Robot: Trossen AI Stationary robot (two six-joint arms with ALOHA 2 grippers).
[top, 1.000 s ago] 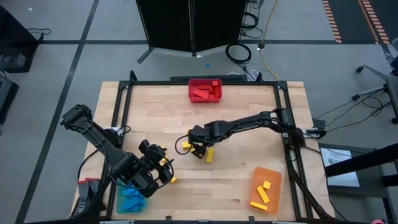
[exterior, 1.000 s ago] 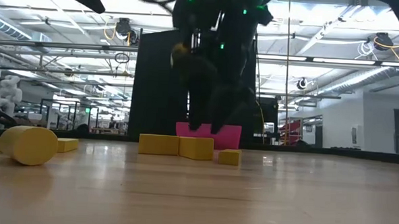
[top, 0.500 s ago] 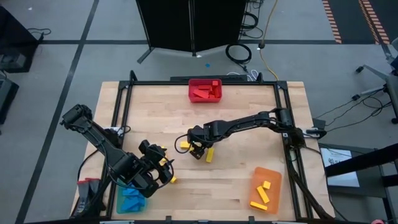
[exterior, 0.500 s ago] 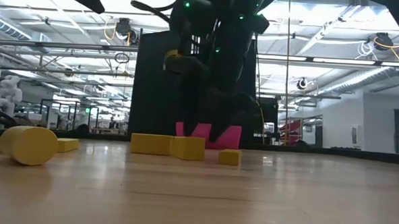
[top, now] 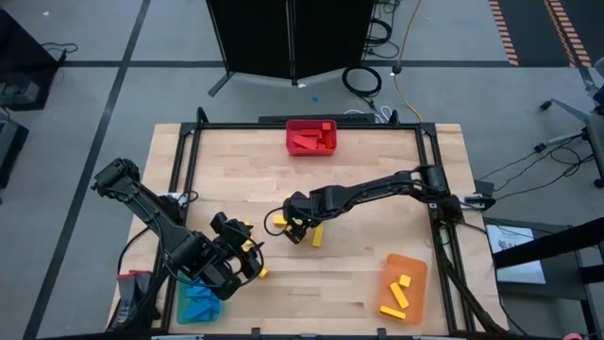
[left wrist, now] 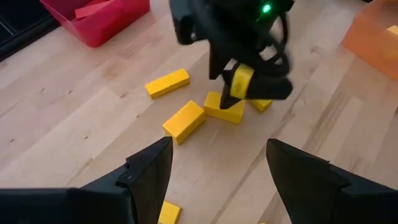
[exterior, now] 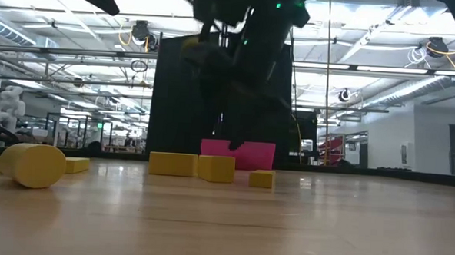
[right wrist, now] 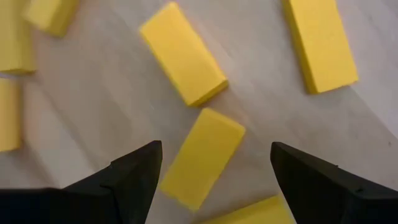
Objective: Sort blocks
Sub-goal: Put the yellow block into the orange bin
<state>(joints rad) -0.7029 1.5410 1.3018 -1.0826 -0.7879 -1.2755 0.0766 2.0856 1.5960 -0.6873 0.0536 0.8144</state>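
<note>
Several yellow blocks (right wrist: 183, 53) lie flat and scattered on the wooden table's middle (top: 316, 236). My right gripper (top: 300, 229) hovers open above them, pointing steeply down. One yellow block (right wrist: 202, 158) lies on the table below the gap between its fingers, clear of both. In the low view its fingers (exterior: 227, 135) hang above three of the blocks (exterior: 216, 168). My left gripper (left wrist: 217, 174) waits open near the table's front left (top: 247, 259), slanting down toward the same cluster, with nothing between its fingers.
A red bin (top: 311, 138) holding red blocks stands at the far edge. An orange bin (top: 403, 288) with yellow blocks is at the front right, and a bin of blue blocks (top: 198, 304) at the front left. A yellow cylinder (exterior: 33, 165) lies at the left.
My right gripper's fingers stood at table level among the yellow blocks, and two blocks slid a little toward the table's left. The gripper then rose clear of them and rolled at the wrist, staying open.
</note>
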